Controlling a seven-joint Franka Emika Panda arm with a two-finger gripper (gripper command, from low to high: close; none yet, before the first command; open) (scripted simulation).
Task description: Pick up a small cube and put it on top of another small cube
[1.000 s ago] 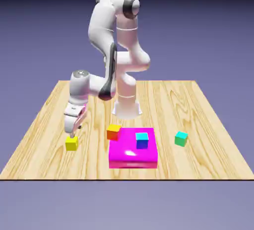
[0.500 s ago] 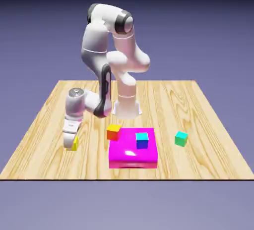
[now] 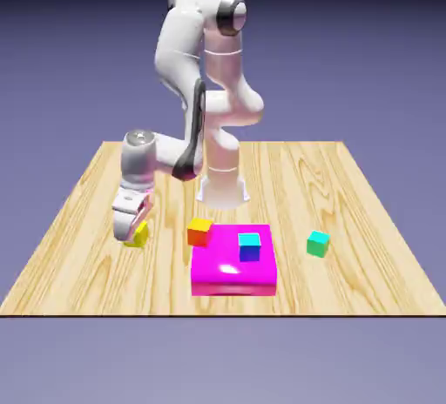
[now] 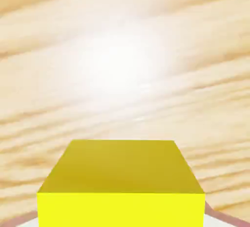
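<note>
Starting at the exterior view's left, I see my gripper (image 3: 133, 235) hanging low over the table (image 3: 70, 245), tilted, with its jaws pinched on the yellow cube (image 3: 138, 236). Only part of the cube shows past the white hand; whether it touches the wood I cannot tell from here. In the hand view the same cube (image 4: 121, 184) fills the bottom of the picture, large and centred, hiding the fingertips, with blurred wood grain beyond it.

Next to the right comes the orange cube (image 3: 199, 232), resting on the magenta slab with a redder side face toward me. It sits apart from the yellow one and at the upper left corner of the slab (image 3: 233, 272).

The slab lies flat near the table's front middle. On its top, toward the right edge, stands a blue cube (image 3: 249, 246) with a cyan top.

Behind the slab the arm's base (image 3: 222, 190) rises from the far side of the table.

Farthest right is the green cube (image 3: 318, 243), alone on the wood, well apart from the slab.
</note>
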